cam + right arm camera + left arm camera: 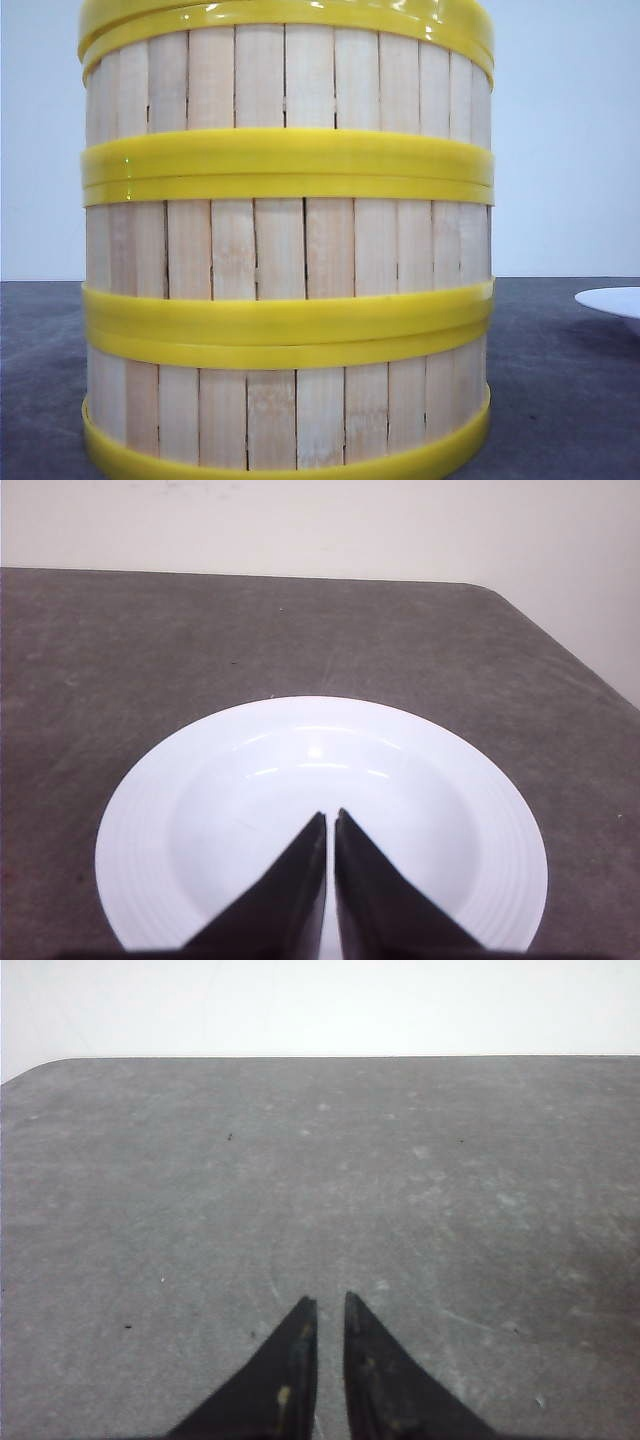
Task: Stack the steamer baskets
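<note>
Three steamer baskets (288, 250) stand stacked one on another, filling the front view close to the camera; pale bamboo slats, yellow bands at each rim. No gripper shows in the front view. In the left wrist view my left gripper (330, 1300) is shut with nothing between its dark fingers, above bare grey table. In the right wrist view my right gripper (331, 816) is shut and empty, hanging over a white plate. No basket appears in either wrist view.
The white plate (200, 810) lies on the dark grey table (320, 1180); its rim (612, 300) shows at the right edge of the front view. The table's far edge and rounded corners meet a pale wall.
</note>
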Motion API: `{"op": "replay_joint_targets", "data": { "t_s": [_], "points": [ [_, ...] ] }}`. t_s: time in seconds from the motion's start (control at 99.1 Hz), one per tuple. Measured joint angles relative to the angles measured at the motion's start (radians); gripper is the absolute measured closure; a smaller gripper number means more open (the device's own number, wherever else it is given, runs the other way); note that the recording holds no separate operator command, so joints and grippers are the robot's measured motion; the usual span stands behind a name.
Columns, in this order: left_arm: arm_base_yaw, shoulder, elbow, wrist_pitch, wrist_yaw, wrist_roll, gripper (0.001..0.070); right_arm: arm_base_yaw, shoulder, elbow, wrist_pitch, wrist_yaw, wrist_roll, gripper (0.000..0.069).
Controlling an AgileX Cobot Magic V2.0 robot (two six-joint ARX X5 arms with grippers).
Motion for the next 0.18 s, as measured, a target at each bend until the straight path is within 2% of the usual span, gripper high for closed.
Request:
{"op": "replay_joint_targets", "data": {
  "t_s": [0.182],
  "points": [
    [0.0,0.0,0.0,0.0,0.0,0.0,0.0689,0.0,0.0,0.0,0.0,0.0,0.0,0.0683]
  ]
}}
